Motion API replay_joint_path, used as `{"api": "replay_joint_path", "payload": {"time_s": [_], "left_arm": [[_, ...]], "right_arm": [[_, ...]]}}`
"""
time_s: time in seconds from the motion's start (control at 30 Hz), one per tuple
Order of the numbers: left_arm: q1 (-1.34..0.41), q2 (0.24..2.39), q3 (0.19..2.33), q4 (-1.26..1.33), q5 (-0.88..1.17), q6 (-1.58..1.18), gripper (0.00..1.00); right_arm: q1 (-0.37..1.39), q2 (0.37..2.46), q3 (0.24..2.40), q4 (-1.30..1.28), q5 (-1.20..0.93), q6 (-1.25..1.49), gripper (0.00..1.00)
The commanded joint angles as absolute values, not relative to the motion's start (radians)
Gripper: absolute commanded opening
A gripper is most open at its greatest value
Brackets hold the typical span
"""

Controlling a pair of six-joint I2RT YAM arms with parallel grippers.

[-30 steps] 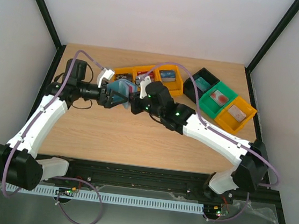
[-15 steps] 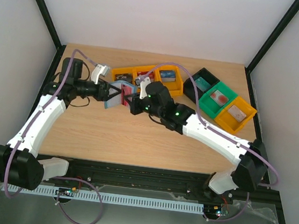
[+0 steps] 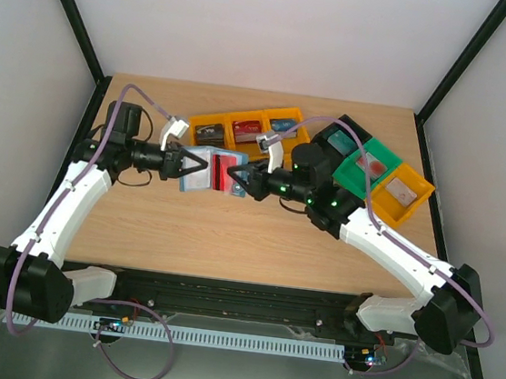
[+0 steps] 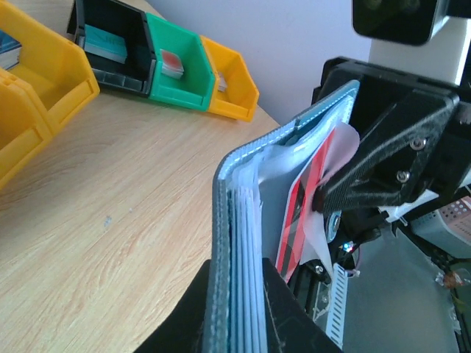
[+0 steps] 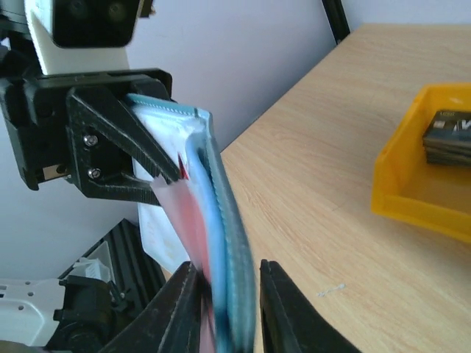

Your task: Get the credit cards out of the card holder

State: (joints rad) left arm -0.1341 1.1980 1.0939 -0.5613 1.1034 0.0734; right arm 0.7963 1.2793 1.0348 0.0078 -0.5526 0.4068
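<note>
Reaching inward from 7 and 5 o'clock, both arms meet above the table [image 3: 229, 237]. The left end effector [image 3: 185, 165] clamps the card holder [image 3: 202, 173] at its 9 o'clock edge, off the wood. The right end effector [image 3: 239, 179], jaws narrowly parted, straddles its 3 o'clock edge, where a red-and-black credit card [image 3: 227, 172] shows. Yellow bins [image 3: 246, 130] sit at 12 o'clock, and a black-green-yellow bin row [image 3: 374, 171] at 2. White walls [image 3: 253, 25] surround.

Two arms wearing white shells over black joints

The left arm [image 3: 66, 209] and right arm [image 3: 392, 251] are showing white link covers between black housings. Lilac cables [image 3: 145, 93] are looping along both and green lights [image 3: 312, 193] are glowing on the right arm. The left end effector [image 3: 185, 165] and right end effector [image 3: 240, 180] are carrying black triangular fingers [image 5: 118, 151] with silver screws [image 5: 89, 138].
</note>
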Motion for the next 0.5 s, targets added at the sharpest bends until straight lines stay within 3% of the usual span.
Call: {"api": "replay_joint_path", "payload": {"time_s": [0.0,0.1,0.27,0.3,0.33,0.37,0.4,0.43,0.47], "left_arm": [[-0.129,1.180,1.109,-0.601,1.173,0.113,0.02],[-0.129,1.179,1.109,-0.604,1.176,0.114,0.02],[-0.129,1.179,1.109,-0.592,1.179,0.091,0.02],[-0.129,1.179,1.107,-0.572,1.158,0.064,0.06],[-0.126,1.180,1.104,-0.548,1.108,0.029,0.22],[-0.121,1.180,1.098,-0.523,1.058,-0.006,0.47],[-0.114,1.181,1.092,-0.496,0.989,-0.043,0.65],[-0.102,1.182,1.082,-0.476,0.918,-0.070,0.74],[-0.088,1.184,1.071,-0.457,0.842,-0.096,0.76]], "right_arm": [[0.776,1.253,1.020,0.092,-0.586,0.409,0.19],[0.775,1.266,1.025,0.092,-0.604,0.415,0.02],[0.775,1.277,1.022,0.100,-0.638,0.420,0.02],[0.774,1.275,1.018,0.101,-0.635,0.420,0.02],[0.775,1.272,1.016,0.103,-0.630,0.422,0.02],[0.775,1.269,1.015,0.102,-0.615,0.427,0.02],[0.774,1.268,1.014,0.096,-0.589,0.438,0.02],[0.772,1.268,1.018,0.083,-0.542,0.454,0.02],[0.772,1.274,1.030,0.055,-0.463,0.479,0.02]]}}
